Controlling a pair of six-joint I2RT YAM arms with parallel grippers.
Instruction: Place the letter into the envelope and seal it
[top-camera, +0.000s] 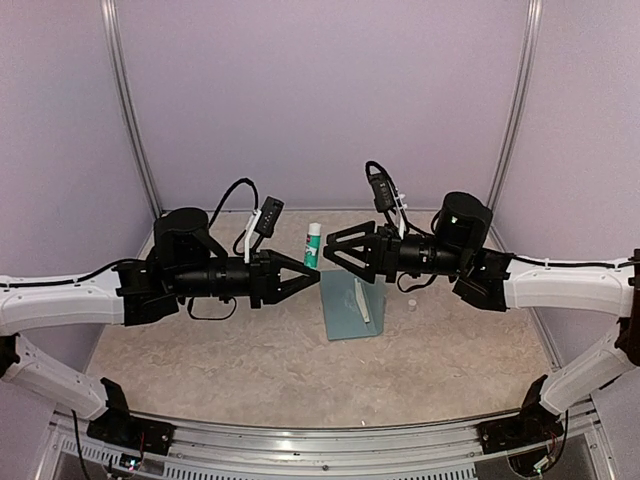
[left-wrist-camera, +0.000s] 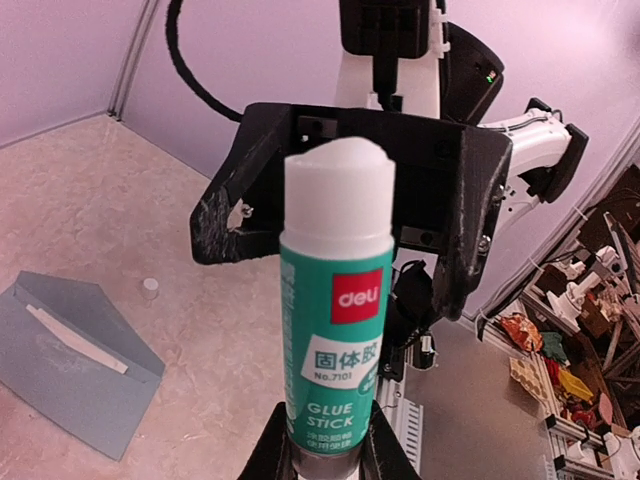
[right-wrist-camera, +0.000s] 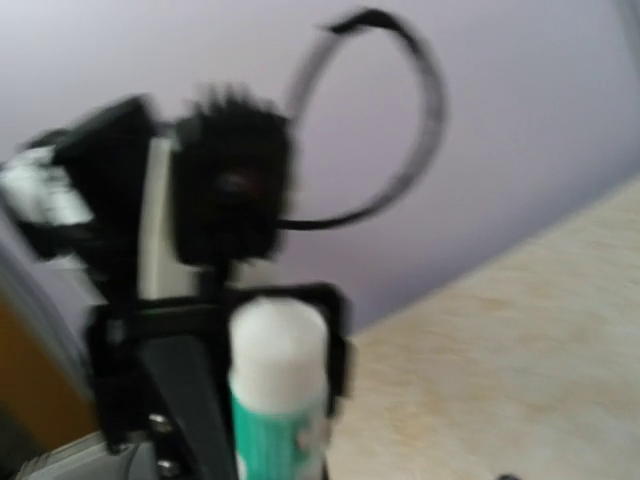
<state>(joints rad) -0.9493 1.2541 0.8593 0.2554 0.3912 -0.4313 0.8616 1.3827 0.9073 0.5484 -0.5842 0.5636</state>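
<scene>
While the glue stick (left-wrist-camera: 335, 330) stands upright in it, left gripper (top-camera: 316, 276): clamped on the stick's base, with the white top end free and pointing up.
Right gripper (top-camera: 329, 254): jaws spread wide and holding nothing. It faces the stick from 3 o'clock in the top view and sits just beside its upper half.
Glue stick top: it looks white and rounded, so I judge the cap to be on. The right wrist view is too blurred to confirm this.
Small white object (top-camera: 413, 303): it lies on the table (top-camera: 250, 350) at 3 o'clock from the envelope, apart from it.
Envelope (top-camera: 348, 310): flat on the table, below both grippers and touched by neither.
Direction that matters: in the top view the envelope lies at about 5 o'clock from the held stick, and down. From the right gripper it is nearer 6 o'clock.
Long axis: a pale strip (top-camera: 361, 302) on the envelope runs roughly 11 to 5 o'clock. In the left wrist view the pointed flap lies at the envelope's upper right edge.
Letter: I cannot tell whether the strip is the letter or the flap's gum line.
Nearer arm: both hover close to the envelope's far edge, with the right slightly more over it. The left carries the stick, though, so I judge the gluing stroke to be its job.
Next move needs: the right gripper to close on the stick's top.
</scene>
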